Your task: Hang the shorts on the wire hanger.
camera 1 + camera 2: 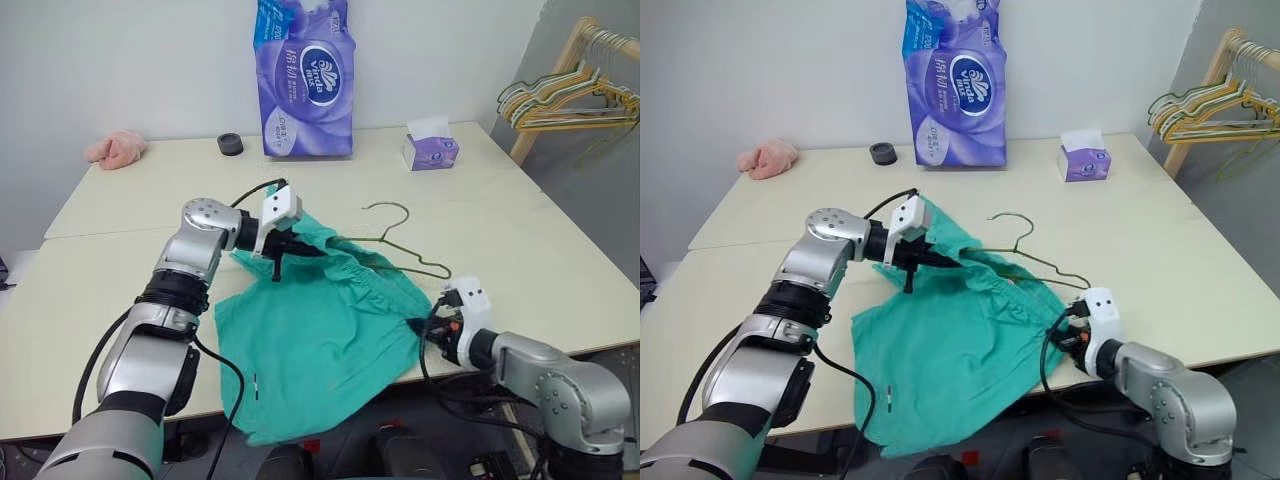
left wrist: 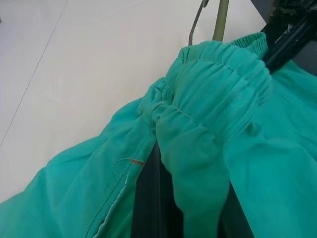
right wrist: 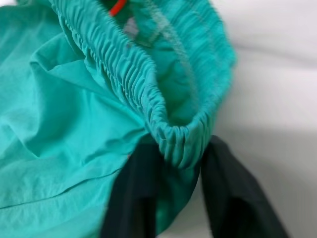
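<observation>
Right gripper [image 3: 171, 198] pinching shorts' [image 1: 320, 340] waistband

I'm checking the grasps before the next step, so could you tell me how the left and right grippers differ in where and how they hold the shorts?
The left gripper grips the shorts at the far end of the waistband, raised above the table beside the wire hanger. The right gripper pinches the waistband's near end, low at the table's front edge. The left arm reaches across from the left; the right comes from below the edge. The left is shut and the right is still closing on the gathered elastic.
</observation>
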